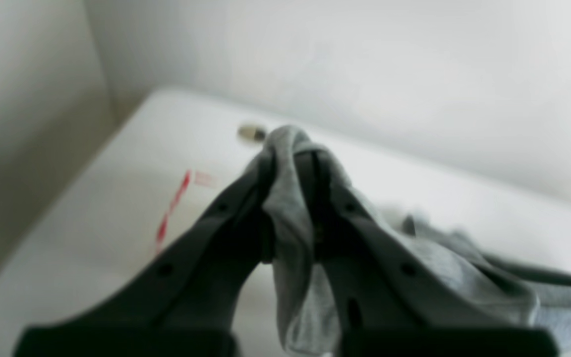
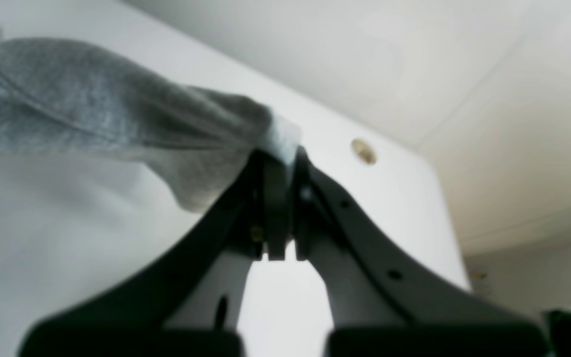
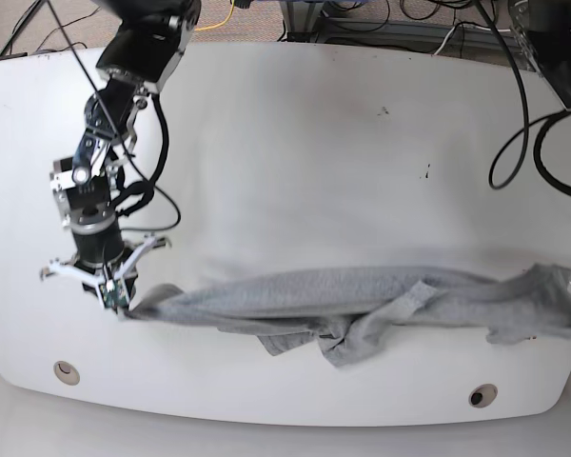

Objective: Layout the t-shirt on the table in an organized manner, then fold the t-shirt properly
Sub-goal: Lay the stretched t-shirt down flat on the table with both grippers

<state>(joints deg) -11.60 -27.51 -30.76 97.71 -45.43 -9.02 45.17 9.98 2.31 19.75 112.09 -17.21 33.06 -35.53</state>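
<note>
The grey t-shirt (image 3: 362, 293) hangs bunched into a long twisted rope across the near half of the white table (image 3: 285, 143), stretched between both grippers. My right gripper (image 3: 120, 301), at the base view's left, is shut on one end of the t-shirt (image 2: 92, 99); in the right wrist view its fingertips (image 2: 278, 156) pinch a fold of cloth. My left gripper (image 1: 293, 148) is shut on the other end, at the base view's right edge, with fabric (image 1: 290, 223) wedged between its fingers and trailing off to the left. A sleeve droops down in the middle.
Two round metal grommets (image 3: 67, 371) (image 3: 482, 394) sit near the table's front edge. A strip of red tape (image 1: 174, 203) marks the table beside the left gripper. Black cables (image 3: 514, 143) loop over the far right corner. A few dark specks (image 3: 426, 171) dot the top.
</note>
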